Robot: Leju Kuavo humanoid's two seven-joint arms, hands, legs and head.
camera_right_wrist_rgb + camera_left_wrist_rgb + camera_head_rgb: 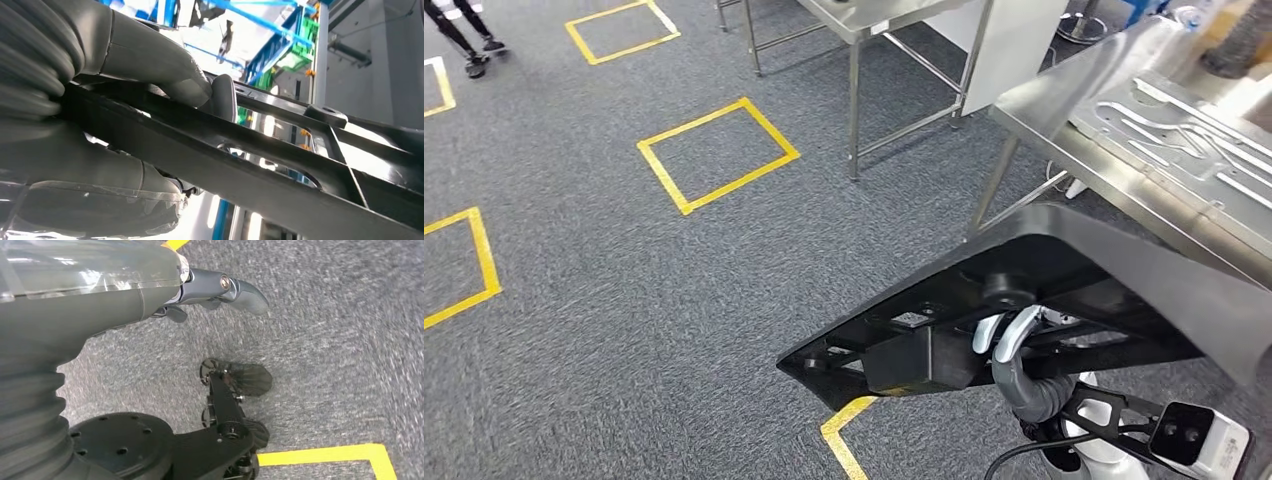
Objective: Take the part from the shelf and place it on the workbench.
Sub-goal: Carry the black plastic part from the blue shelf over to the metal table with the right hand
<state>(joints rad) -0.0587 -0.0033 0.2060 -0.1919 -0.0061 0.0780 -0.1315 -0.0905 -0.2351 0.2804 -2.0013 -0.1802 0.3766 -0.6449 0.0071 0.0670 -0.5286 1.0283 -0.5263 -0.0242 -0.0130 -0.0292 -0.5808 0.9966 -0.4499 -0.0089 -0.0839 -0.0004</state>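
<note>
Fingers (pixel 165 75) of the right hand (pixel 1014 365) are wrapped around the black part (pixel 1064 290), which must next be carried to the worktop (pixel 1064 110) at two o'clock, while the left hand (pixel 220 290) hangs loose, holding nothing.

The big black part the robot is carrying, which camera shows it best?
The head view: there the whole black part shows, tilted, held by the right hand near the metal workbench. The right wrist view is too close, showing just its ribs between the fingers. The left wrist view looks down at the carpet.
</note>
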